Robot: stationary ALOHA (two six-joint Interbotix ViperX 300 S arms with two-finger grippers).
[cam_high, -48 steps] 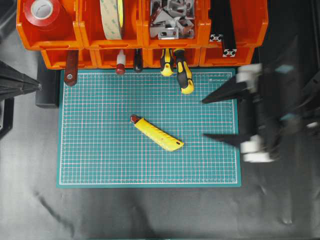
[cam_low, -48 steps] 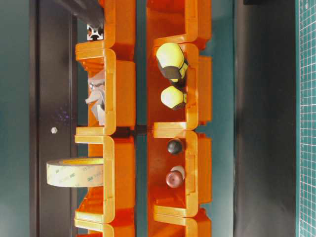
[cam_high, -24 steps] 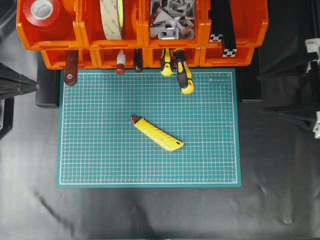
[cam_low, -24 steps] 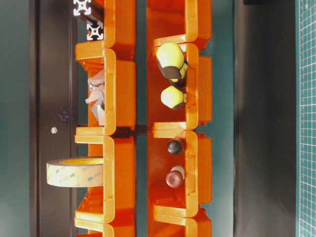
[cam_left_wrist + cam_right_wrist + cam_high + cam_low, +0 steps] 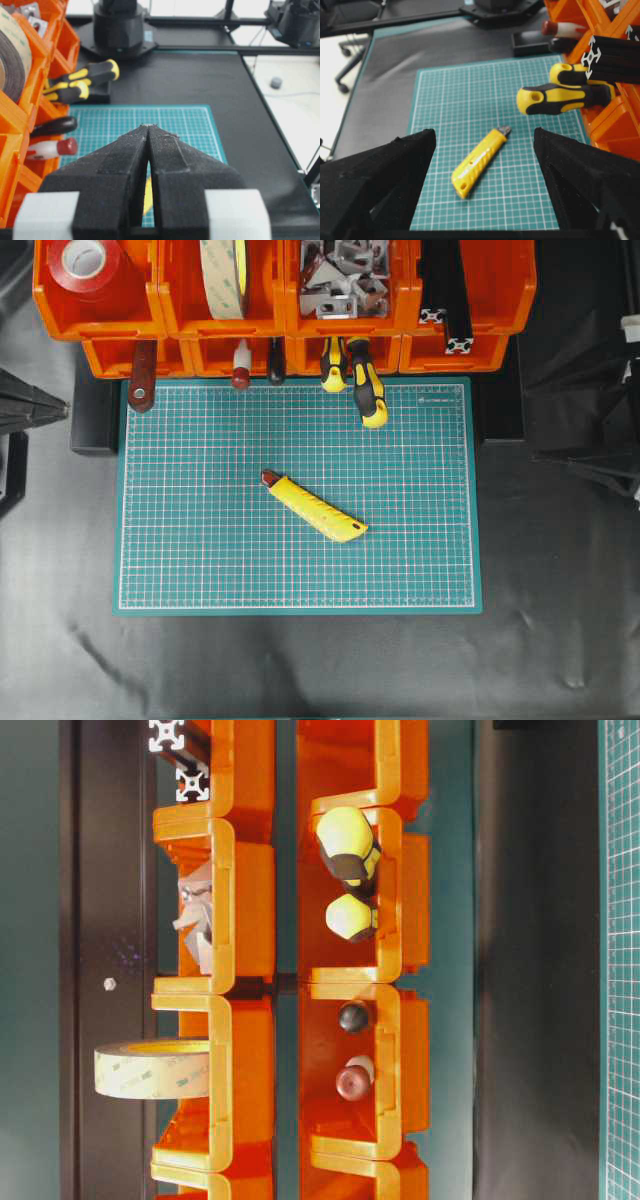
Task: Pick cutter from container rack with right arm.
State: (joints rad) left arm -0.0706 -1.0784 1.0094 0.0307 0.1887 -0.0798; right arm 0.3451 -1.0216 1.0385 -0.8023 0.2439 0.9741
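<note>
The right arm's skeletal black gripper stood wide open and empty, having pulled back from over the mat to the overhead view's three o'clock edge. The slim yellow plastic cutter lay released near the middle of the green gridded cutting mat, well clear of the bright orange container rack at twelve o'clock. The pick looked finished. The left gripper rested closed at nine o'clock.

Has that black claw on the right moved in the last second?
Yes. The right gripper has pulled back off the green mat to the right edge of the overhead view, leaving the cutter lying there.
</note>
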